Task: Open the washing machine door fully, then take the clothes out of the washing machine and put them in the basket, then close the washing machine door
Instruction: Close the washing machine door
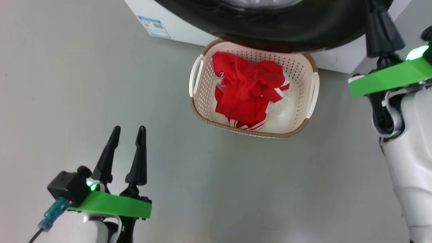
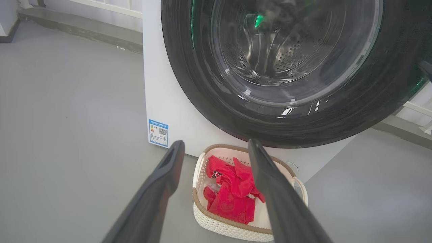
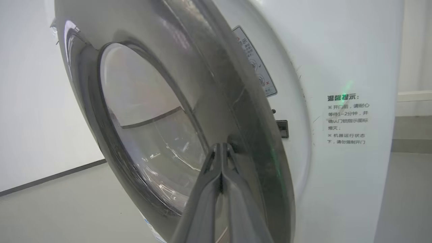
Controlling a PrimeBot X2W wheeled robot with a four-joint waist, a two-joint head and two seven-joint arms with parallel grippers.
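Observation:
The cream basket (image 1: pixel 197 101) sits on the floor below the washing machine door (image 1: pixel 303 30), with the red clothes (image 1: pixel 248 91) bundled inside it. In the left wrist view the clothes (image 2: pixel 229 195) lie in the basket (image 2: pixel 222 226) under the black-rimmed door (image 2: pixel 202 84). The door covers the front of the white washing machine (image 2: pixel 168 101), and the steel drum shows through its glass. My left gripper (image 1: pixel 129 130) hangs open and empty over bare floor, left of the basket. My right gripper (image 3: pixel 221 145) is shut, its tips against the door's rim (image 3: pixel 243 111). The door stands at a narrow angle to the washing machine (image 3: pixel 337 50).
A blue label (image 2: pixel 158 132) marks the machine's lower left corner. A dark latch slot (image 3: pixel 282 129) sits on the front panel beside the door's edge. My right arm (image 1: pixel 408 152) stands right of the basket. Grey floor (image 1: pixel 84 84) spreads to the left.

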